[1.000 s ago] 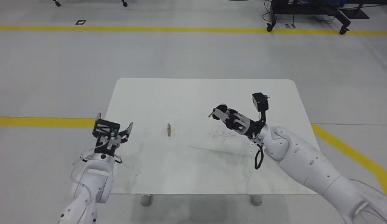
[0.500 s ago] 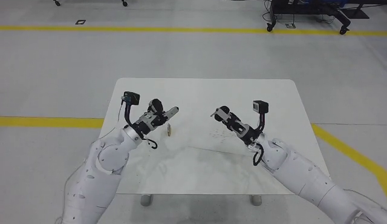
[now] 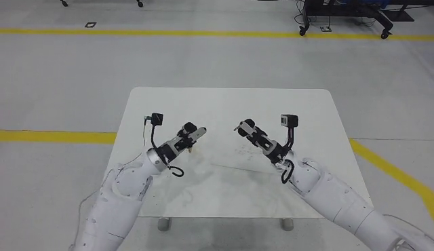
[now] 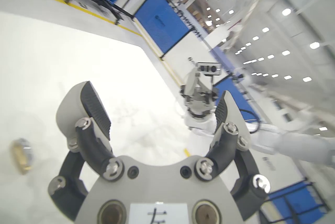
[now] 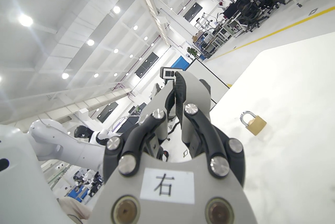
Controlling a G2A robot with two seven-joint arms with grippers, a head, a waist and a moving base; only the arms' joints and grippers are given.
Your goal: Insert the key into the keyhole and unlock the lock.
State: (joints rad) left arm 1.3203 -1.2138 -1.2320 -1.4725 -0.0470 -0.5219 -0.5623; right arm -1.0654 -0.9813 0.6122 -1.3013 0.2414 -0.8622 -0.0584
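A small brass padlock [image 5: 253, 122] with a silver shackle lies on the white table [image 3: 271, 108], left of centre. In the left wrist view it is a blurred brass shape [image 4: 21, 155] beside my gripper. My left gripper [image 4: 157, 94] hangs open just above and right of the padlock [image 3: 189, 146], with nothing between its fingers. My right gripper [image 5: 176, 76] is shut and raised over the table's middle [image 3: 239, 126], pointing at the left gripper. A thin dark piece, apparently the key, juts from its fingertips in the top view. The right wrist view hides the key between the pads.
Faint scuff marks [image 3: 247, 149] cover the table's middle. A yellow floor line [image 3: 203, 32] runs behind the table, and dark wheeled racks [image 3: 346, 7] stand at the far right. Bare table lies to the right and front.
My left arm has swung from the table's left edge inward to just beside the padlock, still open. The right gripper has shifted only slightly and stays shut.
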